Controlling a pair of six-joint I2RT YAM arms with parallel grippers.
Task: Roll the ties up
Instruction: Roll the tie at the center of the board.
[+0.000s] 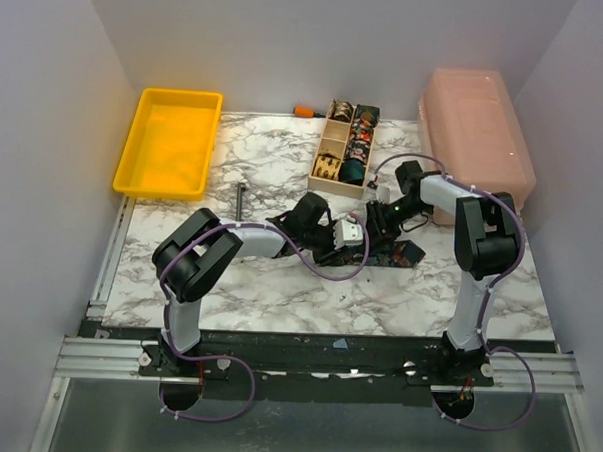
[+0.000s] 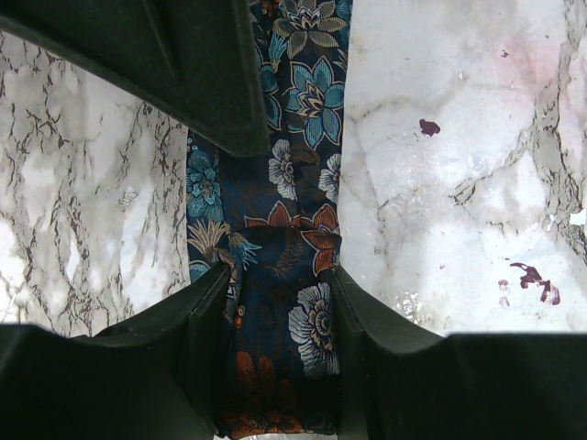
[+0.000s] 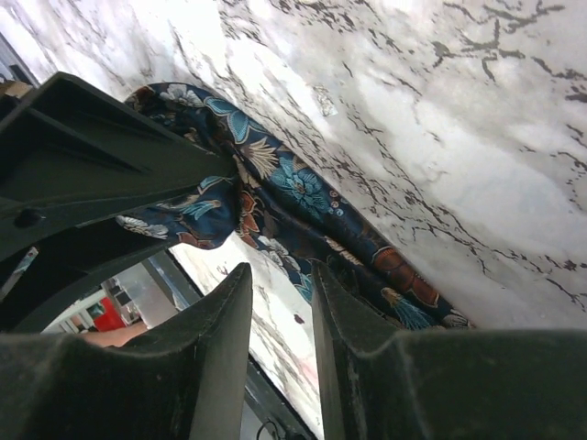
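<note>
Left gripper (image 2: 281,275) is closed across the floral tie (image 2: 307,119), its two fingers pressing the strip's edges so that the fabric fills the gap between them; I judge this grip is meant to anchor the strip flat on the marble table (image 2: 459,183) while a roll is started. Right gripper (image 3: 275,270) stands with its jaws a little apart, marble showing between them and nothing caught, its tips close to a folded, bunched stretch of the same tie; that bunch lies just beside the left gripper, near the table's middle, which suggests the right arm is there to turn the end over on itself. Behind both, the wooden box (image 1: 323,147) holds finished coils (image 1: 355,171) in its compartments; probably this tie is bound for it too.
</note>
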